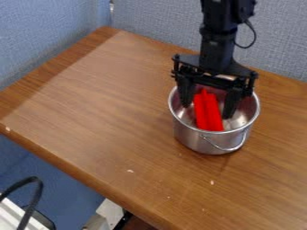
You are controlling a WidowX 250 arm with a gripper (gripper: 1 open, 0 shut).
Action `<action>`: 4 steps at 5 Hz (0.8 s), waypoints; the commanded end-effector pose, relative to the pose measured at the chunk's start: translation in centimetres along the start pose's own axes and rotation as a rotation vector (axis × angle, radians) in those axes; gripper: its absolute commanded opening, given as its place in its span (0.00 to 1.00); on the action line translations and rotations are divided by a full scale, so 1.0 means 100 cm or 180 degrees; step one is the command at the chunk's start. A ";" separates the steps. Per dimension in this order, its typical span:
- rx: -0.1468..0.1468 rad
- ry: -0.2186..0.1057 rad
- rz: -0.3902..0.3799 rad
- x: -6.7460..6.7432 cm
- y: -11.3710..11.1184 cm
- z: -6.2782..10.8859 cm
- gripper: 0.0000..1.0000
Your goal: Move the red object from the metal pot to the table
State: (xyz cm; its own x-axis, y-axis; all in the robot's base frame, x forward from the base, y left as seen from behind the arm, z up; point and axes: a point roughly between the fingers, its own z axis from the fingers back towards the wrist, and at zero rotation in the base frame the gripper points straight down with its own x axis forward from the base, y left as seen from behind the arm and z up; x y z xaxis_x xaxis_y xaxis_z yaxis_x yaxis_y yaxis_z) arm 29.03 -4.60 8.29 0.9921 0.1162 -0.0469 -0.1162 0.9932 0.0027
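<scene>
Gripper (214, 92) spread wide, straddling red block (209, 111) inside steel pot (216, 137) for pickup; contact unclear.

Setting: a robot test station of the laboratory kind, arranged as a tabletop workspace.
Work surface: a brown wood-grain table (84, 90) with a rounded edge is seen from above at an angle.
Backdrop: a blue-grey fabric partition (48, 27) is set behind the table, as is used for office or lab dividers.
Equipment: a black robot arm (224, 27) with a cable along it is mounted above the table.
Floor area: black cables (24, 193) are visible below the table edge, at lower left.
Props: a metal pot (216, 135) is placed on the table as a test object.
</scene>
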 end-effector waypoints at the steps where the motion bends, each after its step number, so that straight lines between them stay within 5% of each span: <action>1: 0.0021 -0.0064 -0.0051 0.002 -0.004 -0.001 1.00; 4: 0.0075 -0.0075 -0.0037 0.003 -0.006 -0.017 1.00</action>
State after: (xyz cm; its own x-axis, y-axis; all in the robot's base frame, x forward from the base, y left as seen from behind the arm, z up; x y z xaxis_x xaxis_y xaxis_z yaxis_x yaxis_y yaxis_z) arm 29.15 -4.88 5.88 0.9916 0.1198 -0.0483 -0.1187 0.9926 0.0257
